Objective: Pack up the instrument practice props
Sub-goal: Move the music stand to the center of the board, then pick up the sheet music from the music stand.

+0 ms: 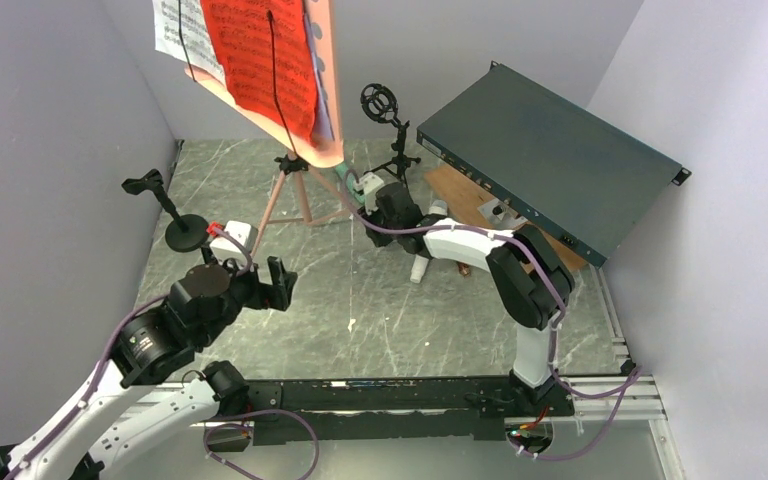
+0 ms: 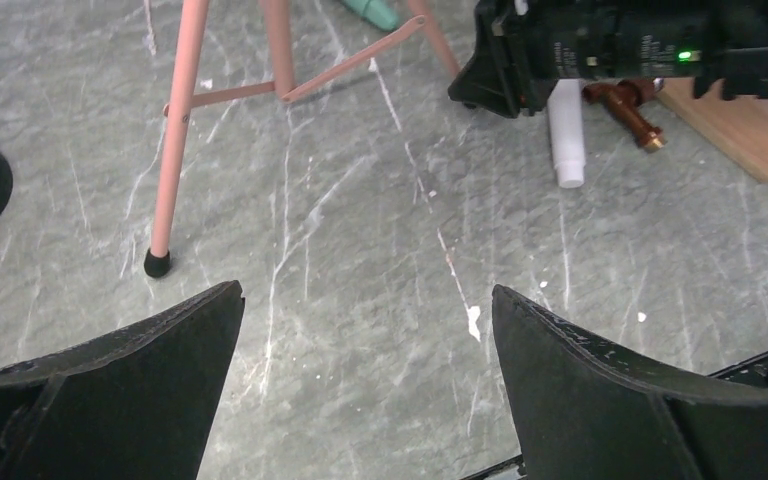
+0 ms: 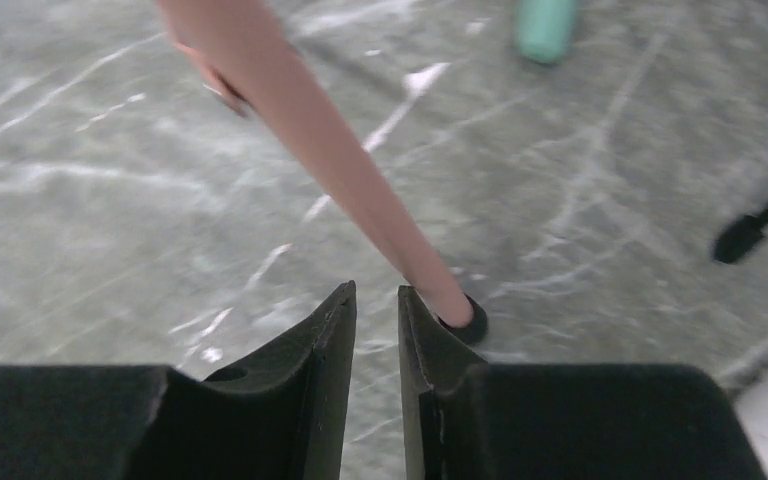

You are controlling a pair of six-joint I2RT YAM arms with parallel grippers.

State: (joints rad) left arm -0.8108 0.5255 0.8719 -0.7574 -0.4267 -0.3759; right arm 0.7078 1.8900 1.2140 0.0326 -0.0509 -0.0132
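The pink tripod stands at the back with red, white and lavender sheet-music pages on its tilted desk. A green microphone lies behind its legs. A white microphone lies under my right arm. One black mount with a round base stands at the left, and another with a ring stands at the back. My left gripper is open and empty over bare table. My right gripper is nearly shut, holding nothing, just left of a pink tripod foot.
A large dark green metal box leans at the back right over a brown wooden board. Grey walls close in the left, back and right sides. A copper-coloured part lies by the board. The marbled table lies between the arms.
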